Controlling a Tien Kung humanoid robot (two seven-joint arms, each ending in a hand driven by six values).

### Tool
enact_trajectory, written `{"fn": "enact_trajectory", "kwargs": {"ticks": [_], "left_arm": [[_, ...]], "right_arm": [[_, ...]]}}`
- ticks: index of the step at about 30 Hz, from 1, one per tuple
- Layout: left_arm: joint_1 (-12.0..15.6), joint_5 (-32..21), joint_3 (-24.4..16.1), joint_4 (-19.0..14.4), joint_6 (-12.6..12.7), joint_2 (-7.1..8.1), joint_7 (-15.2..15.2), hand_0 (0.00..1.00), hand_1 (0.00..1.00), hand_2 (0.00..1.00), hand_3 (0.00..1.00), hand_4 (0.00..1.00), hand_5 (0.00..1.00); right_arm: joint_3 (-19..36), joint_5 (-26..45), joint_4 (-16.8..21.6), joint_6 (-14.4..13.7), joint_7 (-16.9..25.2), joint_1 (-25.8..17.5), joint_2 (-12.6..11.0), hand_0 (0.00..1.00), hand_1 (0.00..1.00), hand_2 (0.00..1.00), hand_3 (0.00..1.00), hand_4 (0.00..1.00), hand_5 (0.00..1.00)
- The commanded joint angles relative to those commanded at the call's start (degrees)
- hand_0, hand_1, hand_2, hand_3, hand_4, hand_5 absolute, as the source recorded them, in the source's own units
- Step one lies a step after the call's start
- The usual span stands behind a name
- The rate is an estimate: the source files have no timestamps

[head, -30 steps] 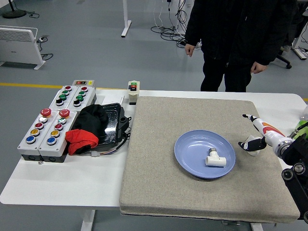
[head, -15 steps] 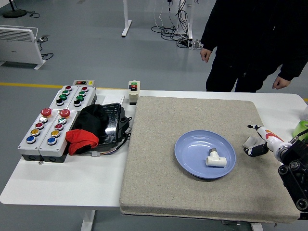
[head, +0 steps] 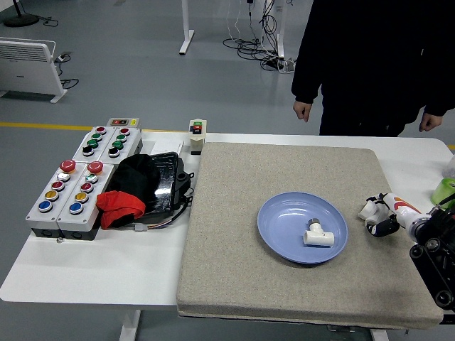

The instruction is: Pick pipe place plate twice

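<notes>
A blue plate [head: 284, 238] lies on the grey mat [head: 242, 284], right of centre. A white T-shaped pipe fitting [head: 318, 235] lies in the plate's right half. A second white pipe piece [head: 369, 209] is at the mat's right edge, right of the plate. My right hand [head: 384, 216] comes in from the right edge and its fingers curl around that piece, low over the mat. My left arm does not show.
Two grey button boxes [head: 71, 192] stand at the left of the table. A black tray with black and red cloth [head: 138, 188] lies beside them. A small switch box [head: 197, 135] is at the mat's far left corner. A person in black [head: 377, 64] stands at the far side, hands hanging.
My right hand has come down and its fingers have closed around the white pipe piece. The person at the far side has shifted about.
</notes>
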Motion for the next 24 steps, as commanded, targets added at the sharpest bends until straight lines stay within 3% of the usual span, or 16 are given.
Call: {"fn": "enact_trajectory", "kwargs": {"ticks": [1,11,15,18,19,24], "left_arm": [[0.0,0.0,0.0,0.0,0.0,-0.02,0.0,0.698,0.673,0.697,0.63,0.303,0.998],[0.4,0.0,-0.1,0.0,0.0,-0.01,-0.1,0.698,0.675,0.7,0.63,0.304,0.998],[0.2,-0.7,0.7,0.0,-0.1,0.17,-0.3,0.697,0.677,0.7,0.629,0.302,0.998],[-0.9,-1.6,3.2,0.2,-0.2,0.24,-0.5,0.697,0.677,0.7,0.629,0.302,0.998],[-1.0,-1.6,3.4,0.2,-0.1,0.22,-0.6,0.696,0.676,0.7,0.63,0.301,0.998],[-0.9,-1.6,1.3,0.7,0.5,-0.66,-0.4,0.696,0.676,0.7,0.63,0.301,0.998]], "right_arm": [[0.0,0.1,0.1,-0.3,0.2,-0.1,0.0,0.331,0.455,0.508,0.653,0.54,0.175],[-0.4,1.5,3.7,-2.7,-0.5,-1.7,-0.8,0.299,0.428,0.498,0.635,0.523,0.168],[-1.5,3.4,8.2,-3.9,-1.2,-2.7,-1.8,0.299,0.427,0.494,0.636,0.538,0.186],[-3.3,5.4,14.4,-6.1,-2.2,-3.3,-3.2,0.299,0.427,0.494,0.636,0.538,0.186],[-3.6,5.6,15.8,-6.4,-2.3,-3.3,-3.4,0.327,0.444,0.496,0.655,0.579,0.193],[-7.2,6.4,22.3,-6.7,-3.6,-3.8,-3.3,0.327,0.444,0.496,0.655,0.579,0.193]]}}
